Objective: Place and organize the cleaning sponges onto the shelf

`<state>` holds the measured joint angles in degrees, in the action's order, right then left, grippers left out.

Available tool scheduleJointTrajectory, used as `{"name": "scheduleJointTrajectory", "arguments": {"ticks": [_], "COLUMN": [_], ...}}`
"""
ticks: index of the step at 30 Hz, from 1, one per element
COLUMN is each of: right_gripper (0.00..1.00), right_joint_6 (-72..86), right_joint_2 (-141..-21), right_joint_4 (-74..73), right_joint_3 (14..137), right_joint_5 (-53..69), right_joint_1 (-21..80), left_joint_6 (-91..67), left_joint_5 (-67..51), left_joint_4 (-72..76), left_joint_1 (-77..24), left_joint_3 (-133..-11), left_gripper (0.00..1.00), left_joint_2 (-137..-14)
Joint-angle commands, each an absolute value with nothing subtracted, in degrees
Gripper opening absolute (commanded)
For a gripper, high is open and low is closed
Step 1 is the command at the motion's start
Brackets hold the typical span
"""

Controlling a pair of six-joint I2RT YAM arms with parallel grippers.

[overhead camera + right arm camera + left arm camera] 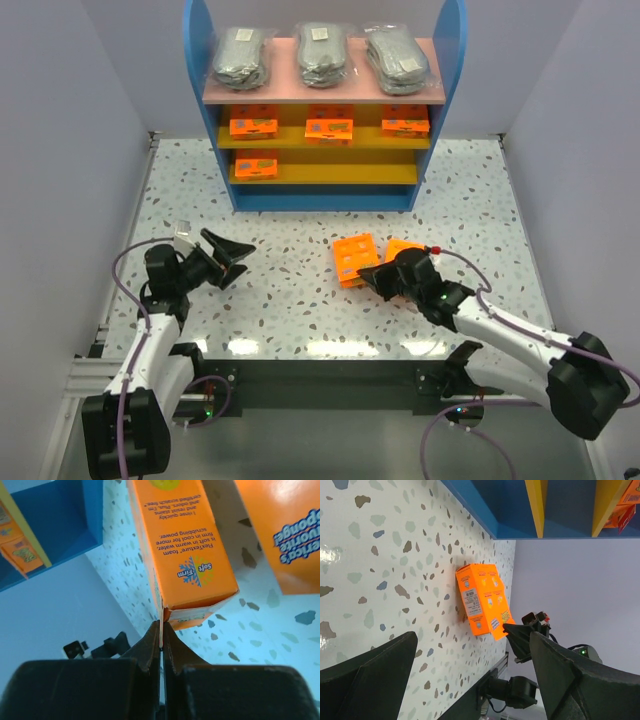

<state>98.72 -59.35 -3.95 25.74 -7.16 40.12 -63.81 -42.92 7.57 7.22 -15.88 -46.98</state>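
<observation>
1. Right arm (500,325) reaches in low from 5 o'clock, pointing toward 10 o'clock. The right jaws are pinched tight on the thin edge of a flat bright-orange rectangular packet (185,555) mid-counter.
2. Left arm (150,350) sits at 8 o'clock, with the left jaws spread wide, nothing in them, aimed at 3 o'clock.
3. Second orange packet (403,247) is just beside the gripped one, at its 3 o'clock, on the speckled white counter (300,310).
4. Small blue-sided shelf (197,60) is at 12 o'clock. It's got three clear bags of dark grey round pads (323,52) on top and four orange packets (329,128) on the yellow boards.
</observation>
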Motion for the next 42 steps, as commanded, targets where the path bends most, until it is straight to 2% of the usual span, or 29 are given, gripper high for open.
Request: {"name": "scheduleJointTrajectory", "arguments": {"ticks": [1,6,12,19,36,42], "right_gripper": [0.00,0.00,0.00,0.00,0.00,0.00], "right_joint_6": [96.9,94.1,90.5,87.5,89.4,91.0], "right_joint_2": [-54.4,-49.1,-51.8,-59.5,-79.7,-90.5], "right_joint_4": [-6.2,-4.6,4.5,18.8,32.7,38.3], "right_joint_3": [26.8,30.3,35.8,40.2,49.4,54.5], "right_joint_5": [-5.1,-1.9,-0.2,1.4,1.0,0.2], "right_joint_1": [40.4,40.5,40.3,40.3,32.2,30.8], "left_joint_6": [-62.3,-62.3,-62.3,-62.2,-62.1,-62.1], "left_joint_5": [-44.8,-45.4,-45.8,-47.0,-48.4,-49.0], "left_joint_4": [7.3,7.4,7.5,7.2,6.5,6.0], "left_joint_1": [7.6,7.6,7.6,7.6,7.6,7.6], "left_joint_3": [-14.7,-13.9,-13.0,-12.1,-12.2,-12.7], "left_gripper": [1.00,1.00,1.00,1.00,1.00,1.00], "left_joint_2": [-46.2,-46.1,-45.5,-45.0,-45.1,-45.4]}}
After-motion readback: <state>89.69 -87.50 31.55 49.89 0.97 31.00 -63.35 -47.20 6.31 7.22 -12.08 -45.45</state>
